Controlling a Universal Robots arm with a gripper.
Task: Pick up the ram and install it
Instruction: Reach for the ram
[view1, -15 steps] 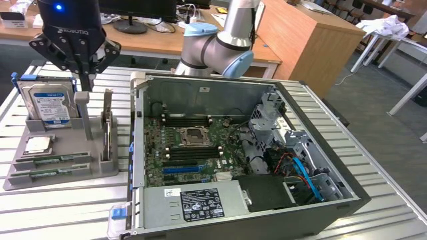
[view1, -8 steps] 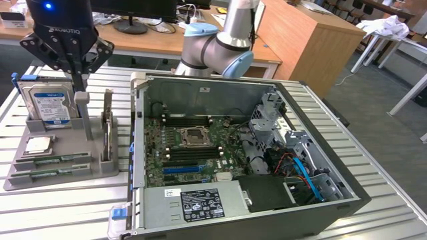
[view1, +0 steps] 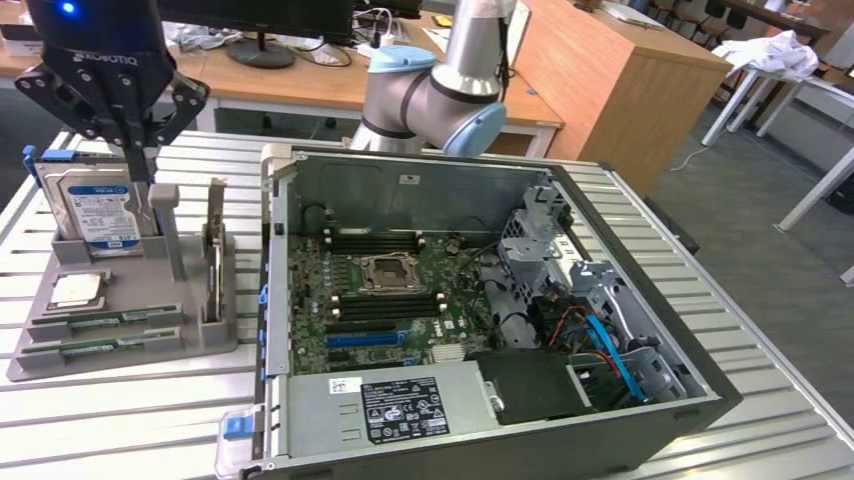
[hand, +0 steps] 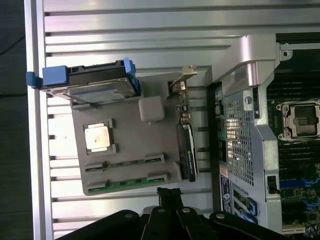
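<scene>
Slatted metal table, with an open computer case beside a grey parts tray. Gripper clenched on nothing, hanging high over the tray, to the ram side of the hard drive (standing upright in the tray). Both sticks lie flat in tray slots, well apart from the gripper: inner ram stick just beside the processor chip, outer ram stick along the tray's edge.

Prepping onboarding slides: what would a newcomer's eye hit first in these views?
The open computer case sits mid-scene in the exterior view, its motherboard's empty processor socket exposed. At the exterior view's left, the shut gripper hangs above a gray tray. The tray holds an upright hard drive and two ram sticks lying flat, neither picked up.
</scene>
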